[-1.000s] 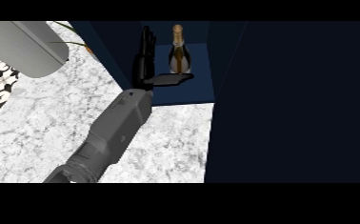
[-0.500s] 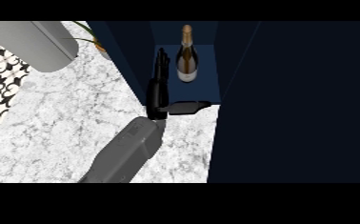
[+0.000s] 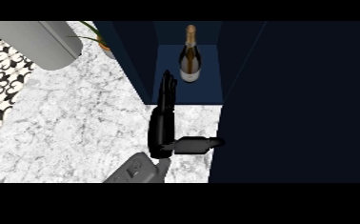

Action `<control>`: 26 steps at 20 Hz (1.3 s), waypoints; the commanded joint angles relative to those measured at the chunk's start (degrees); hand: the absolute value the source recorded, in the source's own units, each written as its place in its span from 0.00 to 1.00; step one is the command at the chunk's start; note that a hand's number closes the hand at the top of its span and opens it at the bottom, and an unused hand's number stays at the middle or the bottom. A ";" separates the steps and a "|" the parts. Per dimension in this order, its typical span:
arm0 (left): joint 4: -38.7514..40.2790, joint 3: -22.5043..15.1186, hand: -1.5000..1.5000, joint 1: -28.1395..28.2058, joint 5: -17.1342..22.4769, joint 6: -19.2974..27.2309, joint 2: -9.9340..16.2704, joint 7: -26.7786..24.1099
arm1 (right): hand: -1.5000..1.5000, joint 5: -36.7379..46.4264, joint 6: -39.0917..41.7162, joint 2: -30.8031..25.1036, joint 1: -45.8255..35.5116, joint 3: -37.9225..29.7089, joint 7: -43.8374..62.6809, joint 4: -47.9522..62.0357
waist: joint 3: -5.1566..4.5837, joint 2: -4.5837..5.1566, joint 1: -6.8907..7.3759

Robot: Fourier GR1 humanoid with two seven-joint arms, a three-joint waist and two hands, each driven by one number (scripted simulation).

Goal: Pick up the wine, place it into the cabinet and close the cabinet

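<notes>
Head view, looking steeply down on the counter. You have one hand in sight, black, on a grey forearm that enters from the lower edge a little left of centre. Which arm it belongs to you cannot tell from this view alone; the angle suggests the left. Its fingers lie straight and pressed together, pointing up the frame toward the cabinet. The thumb juts out sideways to the right, well apart from the fingers. The hand holds nothing.

The wine is inside the cabinet, on its dark blue floor, neck toward the top of the frame and gold foil showing at the cap. It sits between the cabinet's two dark side walls. The fingertips reach just over the front edge of the cabinet floor, near the bottle's base but left of it; you can see a gap, no touching.

The cabinet door fills the right side of the frame as a broad dark panel, standing open. The thumb tip lies at or against its left edge; contact cannot be told.

The marble counter spreads under the hand. A grey cylinder lies at upper left, with a plant just beside it against the cabinet's left wall.
</notes>
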 commanded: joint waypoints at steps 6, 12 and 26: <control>-20.45 -4.40 0.00 12.71 -7.72 8.72 5.08 5.50 | 0.00 -7.85 1.94 -2.46 -2.67 -8.48 -0.35 1.29 | 0.03 0.14 0.24; -30.54 -4.94 0.00 20.78 -7.92 2.85 11.51 6.87 | 0.00 -4.60 1.93 -0.79 2.19 -0.12 2.93 -5.12 | -0.01 0.12 -0.10; -44.20 -2.24 0.00 32.58 -7.50 -8.92 26.26 5.97 | 1.00 -5.71 8.20 -1.61 6.20 4.82 3.39 -6.78 | -0.03 0.09 -0.02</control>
